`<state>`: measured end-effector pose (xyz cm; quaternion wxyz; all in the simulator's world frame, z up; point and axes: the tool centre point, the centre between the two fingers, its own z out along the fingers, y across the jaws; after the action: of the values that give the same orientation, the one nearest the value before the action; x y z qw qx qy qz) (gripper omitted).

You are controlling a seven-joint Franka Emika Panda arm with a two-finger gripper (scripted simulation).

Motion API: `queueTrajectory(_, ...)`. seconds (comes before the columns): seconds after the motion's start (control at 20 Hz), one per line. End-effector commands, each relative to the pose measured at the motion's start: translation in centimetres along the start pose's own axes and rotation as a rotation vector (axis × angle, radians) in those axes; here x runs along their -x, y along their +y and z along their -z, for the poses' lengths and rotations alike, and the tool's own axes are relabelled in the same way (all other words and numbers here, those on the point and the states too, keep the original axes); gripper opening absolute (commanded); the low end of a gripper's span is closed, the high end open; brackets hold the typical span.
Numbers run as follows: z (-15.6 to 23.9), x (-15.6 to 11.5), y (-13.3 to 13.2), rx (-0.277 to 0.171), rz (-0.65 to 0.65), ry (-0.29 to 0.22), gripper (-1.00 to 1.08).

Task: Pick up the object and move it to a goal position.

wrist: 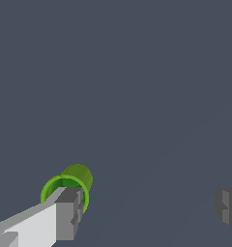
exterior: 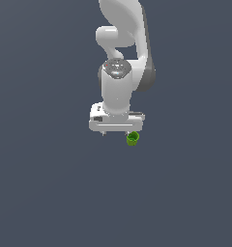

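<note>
The object is a tiny bright green cup lying on the dark grey floor, just below the end of the white hand that is on the exterior view's right. In the wrist view the object shows its round rim and darker hollow, partly covered by one grey fingertip. The other fingertip stands far off across the frame. My gripper is open wide, and the cup sits at one finger, not in the gap between the two. Whether that finger touches the cup I cannot tell.
The white arm rises behind the hand towards the top of the exterior view. Flat dark grey ground surrounds the hand on all sides, and no other objects show.
</note>
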<state>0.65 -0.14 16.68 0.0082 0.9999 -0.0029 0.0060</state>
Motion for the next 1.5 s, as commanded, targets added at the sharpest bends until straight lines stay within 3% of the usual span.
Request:
queueTrajectory(0.0,-0.2,0.1,-0.3,-0.001,-0.03,-0.001,1.0)
queueTrajectory(1.45,-3.8,2.3,-4.9,-0.013,-0.705,-0.015,1.0)
